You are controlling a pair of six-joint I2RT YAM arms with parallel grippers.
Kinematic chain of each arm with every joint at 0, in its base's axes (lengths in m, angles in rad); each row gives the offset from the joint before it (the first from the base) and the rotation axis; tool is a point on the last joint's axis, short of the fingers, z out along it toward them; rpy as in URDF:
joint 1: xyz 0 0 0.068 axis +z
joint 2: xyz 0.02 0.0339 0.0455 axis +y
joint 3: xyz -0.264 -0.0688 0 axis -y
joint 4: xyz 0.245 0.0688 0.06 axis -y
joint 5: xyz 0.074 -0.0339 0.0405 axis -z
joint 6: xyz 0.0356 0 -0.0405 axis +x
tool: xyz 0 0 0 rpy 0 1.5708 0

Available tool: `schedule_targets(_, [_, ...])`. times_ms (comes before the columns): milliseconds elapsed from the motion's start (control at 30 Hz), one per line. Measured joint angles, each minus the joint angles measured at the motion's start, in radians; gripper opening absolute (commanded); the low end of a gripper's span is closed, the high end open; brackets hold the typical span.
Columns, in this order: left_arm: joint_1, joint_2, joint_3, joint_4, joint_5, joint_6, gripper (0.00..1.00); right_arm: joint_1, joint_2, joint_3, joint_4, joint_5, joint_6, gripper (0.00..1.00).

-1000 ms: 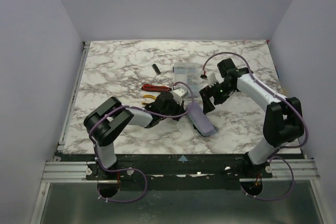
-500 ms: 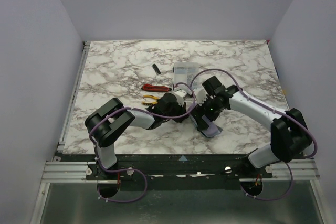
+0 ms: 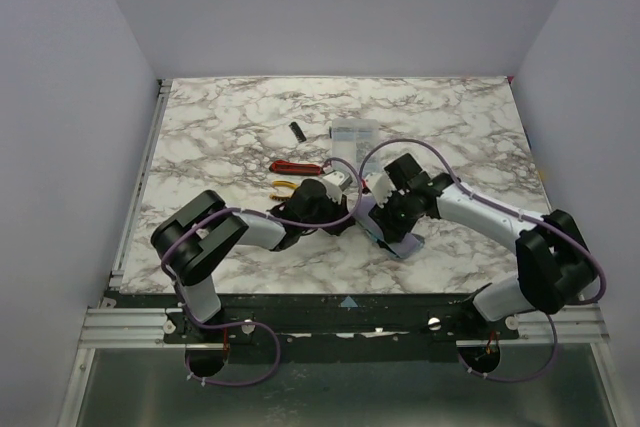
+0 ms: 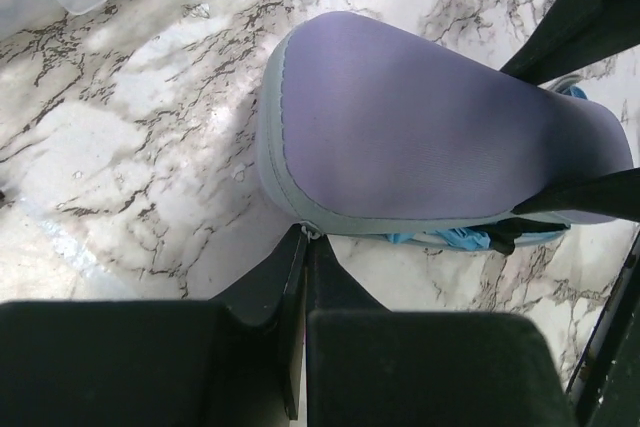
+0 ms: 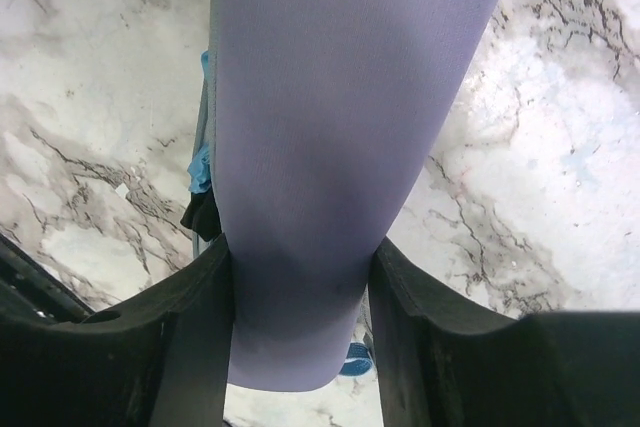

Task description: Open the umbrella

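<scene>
Lying left of the middle of the marble table (image 3: 200,147), a red utility knife sits just beyond a pair of yellow-handled pliers (image 3: 284,187), the two near each other but apart. A small black object (image 3: 297,130) rests further toward the far edge; what it is cannot be told.

The left gripper (image 4: 303,243) reaches in from the near-left corner toward the table's middle. Its two fingers are pressed together with no gap, and their tips sit right at the grey zip seam on the edge of the lavender case (image 4: 420,137). Whether they pinch a zip pull there is too small to tell. Beyond it, toward the middle of the far edge, stands a clear plastic box (image 3: 355,132).

The case lies flat about midway between the left and right edges, nearer the near edge than the far one, slanting from far-left to near-right. The umbrella (image 4: 447,238) is inside it: only a strip of crumpled sky-blue fabric and a bit of black show at the gap along one long side of the case.

The right gripper (image 5: 300,247) comes in from the right, straddling the case across its width — its black fingers (image 5: 190,347) lie flush against both long sides, clamped on the case, with lavender fabric filling the space between them.
</scene>
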Motion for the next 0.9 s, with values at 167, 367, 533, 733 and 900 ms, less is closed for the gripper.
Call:
schedule_targets(167, [0.036, -0.016, -0.025, 0.016, 0.06, -0.001, 0.0, 0.005, -0.055, -0.064, 0.067, -0.02, -0.117, 0.33])
schedule_targets(367, [0.053, -0.02, -0.033, 0.011, 0.108, 0.034, 0.0, -0.006, -0.069, -0.085, 0.094, -0.04, -0.303, 0.32])
schedule_targets(533, [0.056, -0.035, -0.05, 0.007, 0.138, 0.074, 0.0, -0.028, -0.068, -0.088, 0.085, -0.073, -0.5, 0.33])
schedule_targets(733, [0.063, -0.062, -0.074, 0.007, 0.192, 0.134, 0.0, -0.077, -0.03, -0.053, 0.028, -0.15, -0.765, 0.34])
schedule_targets(900, [0.063, -0.064, -0.077, 0.008, 0.236, 0.232, 0.0, -0.094, -0.023, -0.044, -0.008, -0.175, -1.001, 0.35])
